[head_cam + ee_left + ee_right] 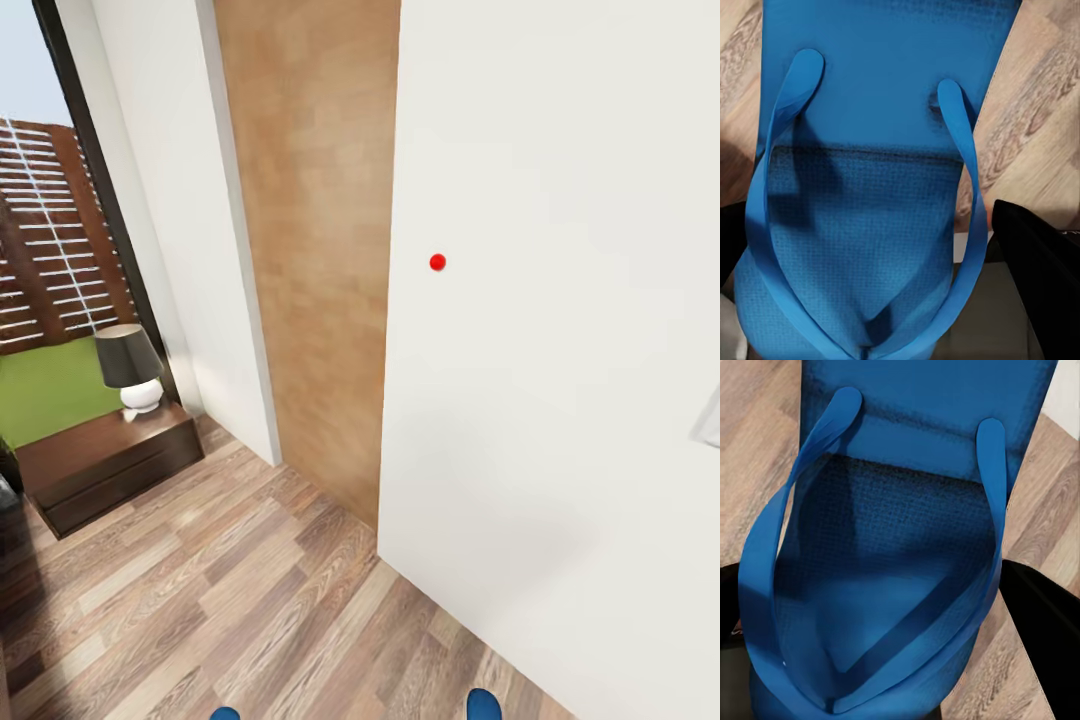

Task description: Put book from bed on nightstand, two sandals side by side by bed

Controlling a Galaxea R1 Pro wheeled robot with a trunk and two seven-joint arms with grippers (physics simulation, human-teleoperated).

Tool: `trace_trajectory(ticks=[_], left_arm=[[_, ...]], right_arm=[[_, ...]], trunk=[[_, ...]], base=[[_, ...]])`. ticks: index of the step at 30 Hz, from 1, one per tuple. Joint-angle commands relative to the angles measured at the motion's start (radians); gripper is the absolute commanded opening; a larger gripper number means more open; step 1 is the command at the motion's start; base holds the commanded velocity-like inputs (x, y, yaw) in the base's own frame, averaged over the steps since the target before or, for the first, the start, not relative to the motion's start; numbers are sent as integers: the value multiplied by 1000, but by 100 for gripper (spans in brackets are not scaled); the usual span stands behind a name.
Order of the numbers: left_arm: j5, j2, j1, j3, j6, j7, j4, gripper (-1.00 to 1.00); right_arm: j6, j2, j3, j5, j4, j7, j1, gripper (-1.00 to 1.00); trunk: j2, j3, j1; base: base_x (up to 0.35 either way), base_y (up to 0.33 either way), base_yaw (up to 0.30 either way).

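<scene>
- Bright blue: one sandal [870,195] fills the left wrist view, the other sandal [892,547] the right wrist view, each above wood-plank floor [230,590].
- Each sole's long axis runs straight out from its gripper, straps facing the camera.
- Dark finger [1042,285] flanks the left sandal; whether either gripper pinches its sandal I cannot tell.
- Ahead stands a white wall [560,350]; a nightstand [105,465] with lamp [130,365] sits nearer the left arm.
- No readable writing or brand.

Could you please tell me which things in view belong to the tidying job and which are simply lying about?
Job:
- bright blue flip-flop sandal, at the left jaws
- second blue flip-flop sandal, at the right jaws
- dark-brown wooden nightstand

Lying about:
- black-shaded white table lamp
- slatted brown fence
</scene>
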Motion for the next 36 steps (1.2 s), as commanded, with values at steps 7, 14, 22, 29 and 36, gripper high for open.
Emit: trace_trajectory(ticks=[7, 14, 22, 29, 36], left_arm=[[-10, 0, -1, 9, -3, -1, 1, -100], [-10, 0, -1, 9, -4, -1, 1, -100], [-10, 0, -1, 9, -4, -1, 1, -100], [-10, 0, -1, 9, -4, -1, 1, -100], [-10, -1, -1, 9, -3, -1, 1, -100]], right_arm=[[-4, -1, 8, -10, 1, -3, -1, -100], [-4, -6, 9, -9, 1, -3, -1, -100], [-4, -3, 21, -12, 0, -3, -1, -100], [-1, 0, 26, -13, -1, -3, -1, -100], [0, 0, 28, -13, -1, -3, -1, -100]], trunk=[[-2, -2, 1], [-2, -2, 1], [-2, -2, 1], [-2, -2, 1], [-2, -2, 1]], base=[[322, -40, 152], [211, -5, 21], [39, -1, 3], [4, 0, 146], [30, -30, 259]])
